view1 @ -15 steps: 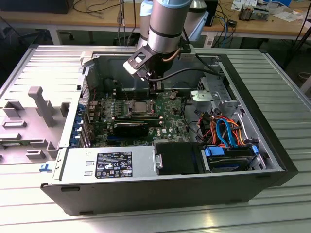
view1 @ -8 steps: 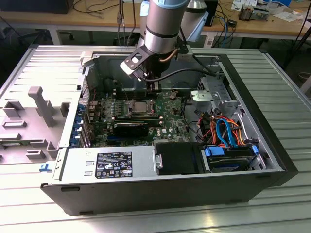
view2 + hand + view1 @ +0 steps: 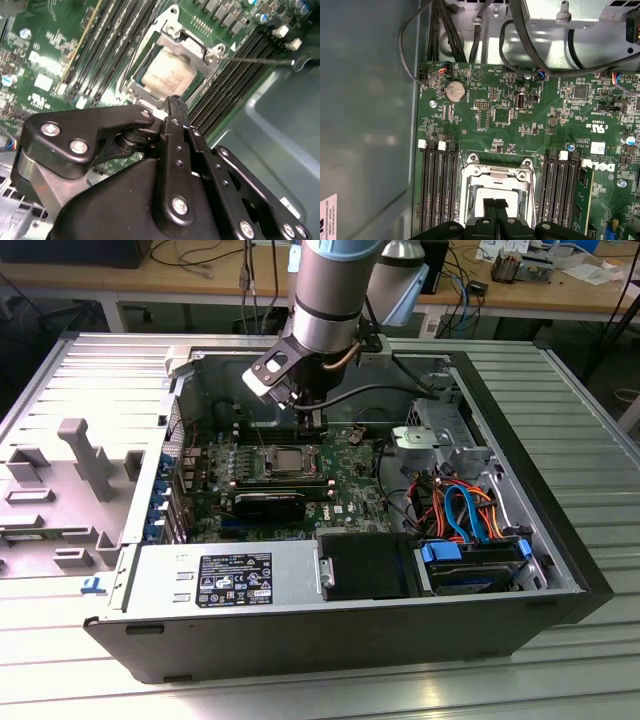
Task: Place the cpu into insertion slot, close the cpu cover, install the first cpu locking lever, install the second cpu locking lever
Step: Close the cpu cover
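Second wrist view shows the black gripper [image 3: 173, 104], fingers pressed together, near the pale square cpu [image 3: 167, 76], which sits inside the thin silver metal cpu cover [image 3: 192, 48].

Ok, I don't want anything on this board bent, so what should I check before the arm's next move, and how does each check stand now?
1. Pale silvery square cpu seated in the silver-rimmed square insertion slot: ok.
2. Thin silver frame cpu cover lying flat over it: ok.
3. Thin metal locking lever latched: not ok, it juts out sideways.
4. Other lever latched: cannot tell.
5. Black fingers shut, nothing between them: ok.
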Tool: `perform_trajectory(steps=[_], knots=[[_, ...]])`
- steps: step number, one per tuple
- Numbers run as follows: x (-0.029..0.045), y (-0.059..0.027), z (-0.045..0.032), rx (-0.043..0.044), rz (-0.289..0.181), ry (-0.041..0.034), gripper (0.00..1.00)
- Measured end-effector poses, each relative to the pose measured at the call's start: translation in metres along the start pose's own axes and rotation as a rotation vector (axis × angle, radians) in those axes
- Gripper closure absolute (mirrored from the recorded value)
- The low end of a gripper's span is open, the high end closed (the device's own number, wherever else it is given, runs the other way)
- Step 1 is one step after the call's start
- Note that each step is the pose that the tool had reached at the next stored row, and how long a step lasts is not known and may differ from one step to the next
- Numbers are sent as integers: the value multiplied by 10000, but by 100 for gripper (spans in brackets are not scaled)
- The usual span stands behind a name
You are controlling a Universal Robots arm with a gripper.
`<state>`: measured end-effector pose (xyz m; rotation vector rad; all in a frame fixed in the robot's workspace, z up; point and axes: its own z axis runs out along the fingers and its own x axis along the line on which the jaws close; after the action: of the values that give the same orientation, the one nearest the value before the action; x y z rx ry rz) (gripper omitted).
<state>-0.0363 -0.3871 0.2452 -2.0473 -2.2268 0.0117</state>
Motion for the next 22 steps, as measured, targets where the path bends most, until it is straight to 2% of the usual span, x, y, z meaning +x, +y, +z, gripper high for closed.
perform_trajectory(steps=[1, 2, 3, 8, 12, 15, 18, 22], knots=[[-3, -40, 61, 0, 0, 0, 89], [-2, -141, 211, 0, 1, 0, 89], [4, -177, 300, 0, 0, 0, 89], [9, -269, 399, -2, 0, 0, 89], [3, -271, 451, 5, 2, -15, 89], [4, -268, 457, 2, 5, -24, 89], [11, -265, 412, -18, -2, 2, 89], [13, -258, 322, 10, 2, -19, 89]])
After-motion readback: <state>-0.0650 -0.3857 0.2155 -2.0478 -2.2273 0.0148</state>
